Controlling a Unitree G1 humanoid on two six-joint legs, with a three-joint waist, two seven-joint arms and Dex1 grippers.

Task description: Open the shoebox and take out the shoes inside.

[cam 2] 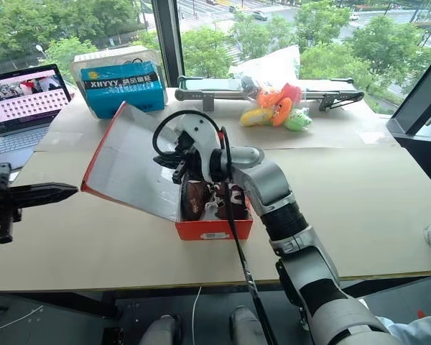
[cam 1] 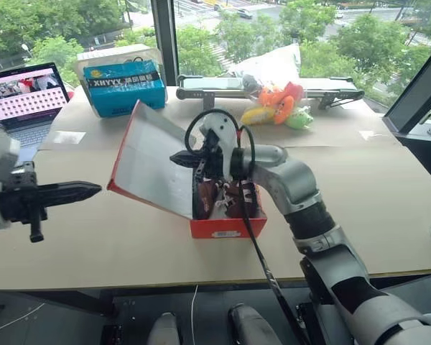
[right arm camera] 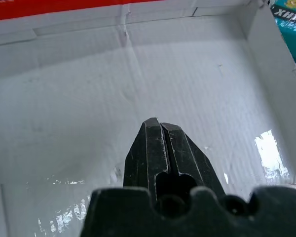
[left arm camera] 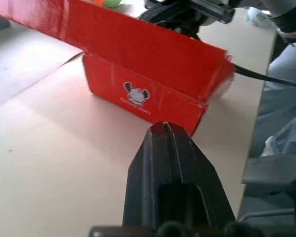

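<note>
Open shoebox [cam 1: 226, 227] on tan table [cam 1: 377, 205] beside windows [cam 1: 330, 32].

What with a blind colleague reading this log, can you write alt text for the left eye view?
A red shoebox sits open on a table, lid tilted up toward the robot's left, brown shoes inside. The shut right gripper hangs over the box, pointing at the lid; the shut left gripper hovers farther left.

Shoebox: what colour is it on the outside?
The shoebox is red, with a small white logo; the left wrist view shows it best.
</note>
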